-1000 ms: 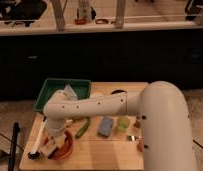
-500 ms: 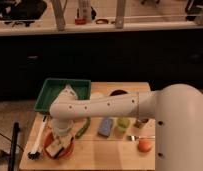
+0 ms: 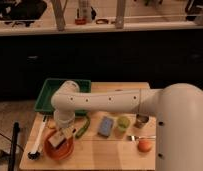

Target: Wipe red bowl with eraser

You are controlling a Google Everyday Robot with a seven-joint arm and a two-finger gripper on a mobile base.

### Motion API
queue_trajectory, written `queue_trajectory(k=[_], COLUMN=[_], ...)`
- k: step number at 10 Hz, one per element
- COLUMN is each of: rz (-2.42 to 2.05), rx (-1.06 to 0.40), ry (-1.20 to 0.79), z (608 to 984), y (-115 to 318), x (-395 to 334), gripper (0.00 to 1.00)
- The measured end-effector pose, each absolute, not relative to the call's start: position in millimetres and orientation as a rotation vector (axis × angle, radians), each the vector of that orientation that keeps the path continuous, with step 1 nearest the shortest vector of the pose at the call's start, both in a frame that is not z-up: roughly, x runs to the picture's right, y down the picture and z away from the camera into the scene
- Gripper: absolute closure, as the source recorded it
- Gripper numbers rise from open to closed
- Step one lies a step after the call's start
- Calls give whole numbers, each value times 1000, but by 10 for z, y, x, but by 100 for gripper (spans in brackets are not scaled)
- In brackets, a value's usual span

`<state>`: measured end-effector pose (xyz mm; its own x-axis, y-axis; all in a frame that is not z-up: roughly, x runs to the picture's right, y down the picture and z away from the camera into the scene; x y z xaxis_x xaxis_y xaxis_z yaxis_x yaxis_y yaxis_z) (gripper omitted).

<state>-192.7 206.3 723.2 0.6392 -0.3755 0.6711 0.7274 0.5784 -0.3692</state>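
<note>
- Orange-red plastic marks the red bowl (image 3: 61,148), which sits at the near left corner of the wooden table (image 3: 110,155)
- Above that bowl is a small tan-topped block, moving with the arm
- White and bulky, the robot arm (image 3: 110,102) reaches from the right across the table to the left, its elbow over the green tray (image 3: 47,92) at the far left
- From the elbow the wrist drops down to the gripper (image 3: 61,131), which is right above the bowl; whether the jaws are spread or shut cannot be told, since the wrist hides them
- Left of the bowl, a long-handled tool with a white shaft and dark head (image 3: 37,142) lies along the table's left edge, its head just beside the bowl
- Just right of the bowl, a slim green object (image 3: 83,128) lies at a slant, pointing away from the near edge
- Further right in a row are a light blue sponge (image 3: 105,126), a small yellow-green cup (image 3: 123,123) and a dark round container (image 3: 141,121), each near its neighbour but apart
- Nearer than that row, a piece of cutlery (image 3: 140,137) lies across the table, and an orange round object (image 3: 144,145) sits just beside it toward the near edge
- Behind the table runs a dark counter front (image 3: 120,55)
</note>
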Motion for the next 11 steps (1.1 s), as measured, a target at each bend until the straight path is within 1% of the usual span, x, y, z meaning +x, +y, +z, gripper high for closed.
queue_trajectory(k=[2, 4, 6, 9, 10, 11], rz=[-697, -718, -744, -775, -779, -768], rx=[-699, -742, -779, -812, -830, -838], ry=[-585, -611, -656, -721, -752, -750], z=[7365, 7529, 7610, 7436, 7229, 7156], y=[2005, 2104, 2238, 2497, 2688, 2733], x=[-2108, -2281, -2436, -2501, -2439, -2322], gripper=[100, 100, 100, 100, 100, 100])
